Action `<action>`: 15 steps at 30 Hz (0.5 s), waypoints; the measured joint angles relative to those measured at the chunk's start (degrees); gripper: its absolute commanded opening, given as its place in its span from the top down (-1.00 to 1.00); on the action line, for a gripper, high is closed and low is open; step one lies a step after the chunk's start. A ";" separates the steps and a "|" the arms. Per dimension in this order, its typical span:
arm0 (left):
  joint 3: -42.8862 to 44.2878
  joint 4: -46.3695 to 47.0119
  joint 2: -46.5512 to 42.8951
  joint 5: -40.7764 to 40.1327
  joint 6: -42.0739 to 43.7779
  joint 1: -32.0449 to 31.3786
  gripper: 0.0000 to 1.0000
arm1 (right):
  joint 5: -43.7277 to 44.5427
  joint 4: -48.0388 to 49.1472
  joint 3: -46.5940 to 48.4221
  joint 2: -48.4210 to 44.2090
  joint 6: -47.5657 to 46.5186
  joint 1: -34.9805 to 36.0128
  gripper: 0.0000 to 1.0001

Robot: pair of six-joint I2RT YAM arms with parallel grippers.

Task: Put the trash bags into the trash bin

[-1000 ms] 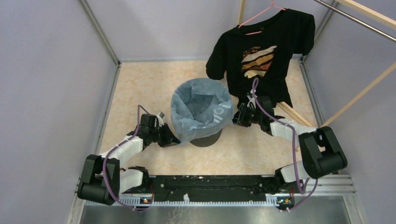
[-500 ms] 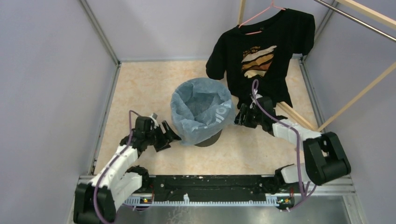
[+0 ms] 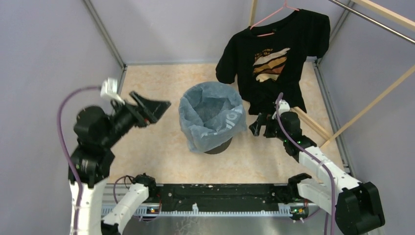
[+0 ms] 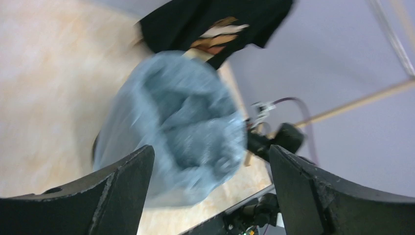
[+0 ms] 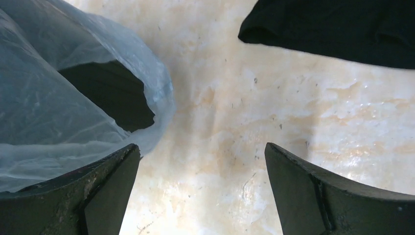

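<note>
The pale-blue trash bag (image 3: 211, 117) lines the round black trash bin (image 3: 219, 146) in the middle of the floor, its rim folded down over the bin's sides. My left gripper (image 3: 152, 105) hangs open, high up to the left of the bin, apart from the bag. In the left wrist view the bag (image 4: 181, 127) shows blurred between my open fingers. My right gripper (image 3: 262, 129) is open just right of the bin, with nothing in it. In the right wrist view the bag's hem (image 5: 49, 112) lies at the left, with the bin's black wall (image 5: 112, 98) showing under it.
A black printed T-shirt (image 3: 274, 54) hangs on a pink hanger at the back right, its hem just behind my right gripper. Wooden rails (image 3: 377, 100) slant along the right wall. Grey walls close in the beige floor (image 3: 147, 83).
Both grippers have opened and let go of the bag's rim. The left arm has swung up and back to the left. The right gripper has drawn slightly away to the right.
</note>
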 measured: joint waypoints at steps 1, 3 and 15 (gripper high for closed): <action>6.88 1.01 5.14 3.13 2.10 0.00 -0.77 | -0.39 0.04 -0.44 0.28 0.02 0.00 -0.97; 16.87 4.85 14.58 9.51 5.29 -0.11 -0.75 | -1.09 0.28 -0.87 0.85 0.02 0.00 -0.97; 31.12 -2.38 49.13 -11.28 13.60 -35.78 -0.08 | -1.57 4.55 -5.62 -3.08 0.26 0.00 -0.96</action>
